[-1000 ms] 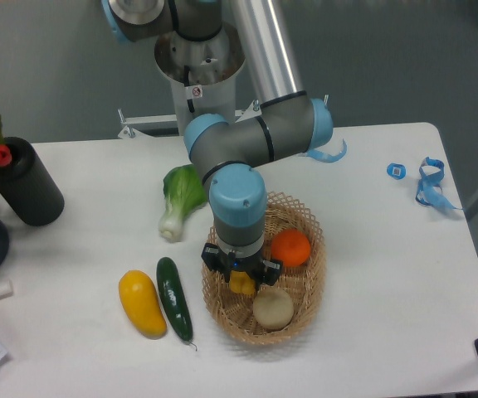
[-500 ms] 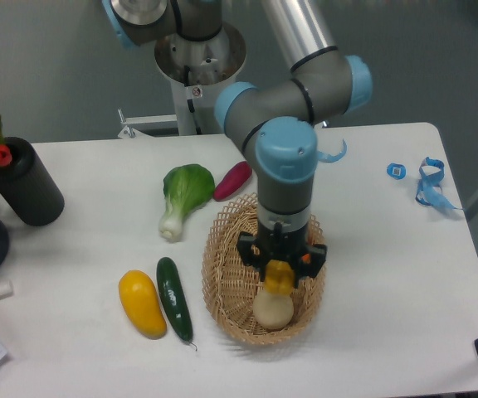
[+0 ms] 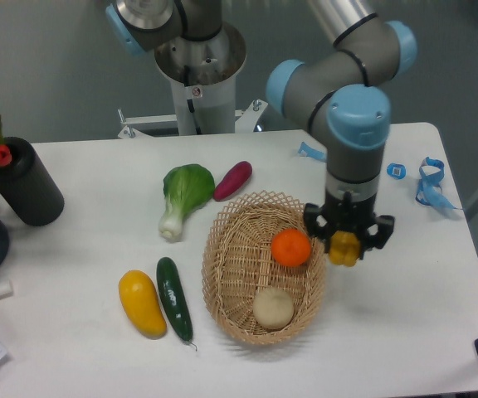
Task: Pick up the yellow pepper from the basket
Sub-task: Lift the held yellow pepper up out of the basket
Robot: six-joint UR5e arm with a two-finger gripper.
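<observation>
On the white table (image 3: 81, 249), going left to right, a smooth yellow fruit (image 3: 142, 303) and a dark cucumber (image 3: 174, 298) lie at about 9 o'clock from the basket (image 3: 231, 265), with a leafy green vegetable (image 3: 182, 196) at its 11 o'clock and a magenta vegetable (image 3: 233, 180) at its 12 o'clock. Inside the basket sit an orange (image 3: 290, 247) and, at 6 o'clock from it, a pale round item (image 3: 272, 308). At 3 o'clock from the orange, just outside the rim, the gripper (image 3: 346, 245) is clenched on the yellow pepper (image 3: 343, 248), which appears to hang above the bare table, free of the wicker. The pick appears essentially complete. To finish well, maintain steady clamping force, keep the wrist vertical, and avoid abrupt sideways acceleration, since the lobed, glossy skin may slip between the fingers.
</observation>
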